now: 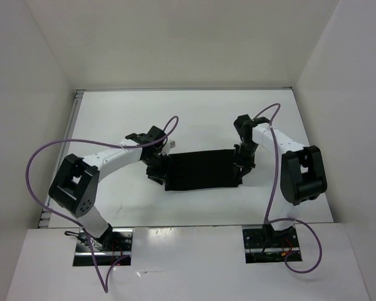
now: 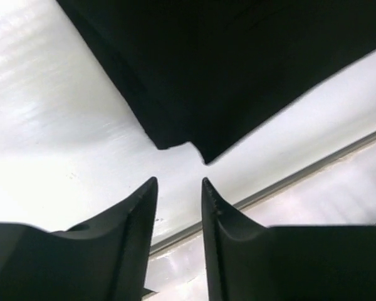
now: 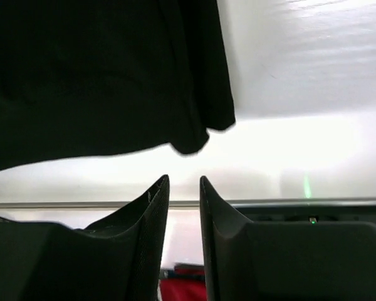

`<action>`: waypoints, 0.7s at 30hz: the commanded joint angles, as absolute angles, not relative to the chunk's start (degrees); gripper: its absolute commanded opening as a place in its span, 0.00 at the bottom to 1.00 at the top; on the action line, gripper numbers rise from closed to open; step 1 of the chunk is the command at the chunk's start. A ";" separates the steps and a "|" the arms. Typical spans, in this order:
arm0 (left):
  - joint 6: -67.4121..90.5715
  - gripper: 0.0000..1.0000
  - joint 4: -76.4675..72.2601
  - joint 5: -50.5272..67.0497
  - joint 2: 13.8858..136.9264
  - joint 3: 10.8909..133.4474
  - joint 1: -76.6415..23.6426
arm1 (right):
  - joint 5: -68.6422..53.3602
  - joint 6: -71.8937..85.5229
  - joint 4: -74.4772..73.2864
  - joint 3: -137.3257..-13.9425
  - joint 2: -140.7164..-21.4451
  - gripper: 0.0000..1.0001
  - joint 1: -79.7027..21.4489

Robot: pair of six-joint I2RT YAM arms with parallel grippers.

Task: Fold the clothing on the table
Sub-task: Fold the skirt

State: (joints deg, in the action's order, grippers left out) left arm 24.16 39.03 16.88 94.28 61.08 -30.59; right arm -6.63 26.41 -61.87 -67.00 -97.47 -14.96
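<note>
Two grippers flank the clothing [image 1: 203, 169], a black folded band lying flat in the middle of the table [image 1: 194, 113]: the left gripper [image 2: 178, 182] at its left end, the right gripper [image 3: 183, 179] at its right. Both pairs of jaws stand narrowly parted, holding nothing, tips just short of the cloth's corners

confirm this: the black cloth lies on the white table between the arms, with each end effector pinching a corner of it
No pinching. In both wrist views the left end effector and right end effector stand open with nothing between the fingers; the cloth ends just beyond them. The cloth does lie on the table between the arms.
</note>
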 commanded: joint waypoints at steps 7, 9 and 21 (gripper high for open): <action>22.42 0.37 38.68 15.47 92.97 74.87 -31.03 | 0.26 30.32 -62.51 -80.43 -96.83 0.20 -16.70; 22.41 0.28 35.09 15.47 97.62 76.89 -31.03 | 0.26 30.32 -59.60 -80.42 -99.48 0.18 -16.70; 23.73 0.03 26.98 11.52 113.63 78.14 -28.65 | -0.79 30.32 -48.78 -81.47 -116.45 0.11 -17.23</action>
State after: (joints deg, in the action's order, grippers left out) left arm 23.83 29.69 13.69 113.16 78.50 -29.89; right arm -1.21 29.80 -52.51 -80.25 -114.89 -16.45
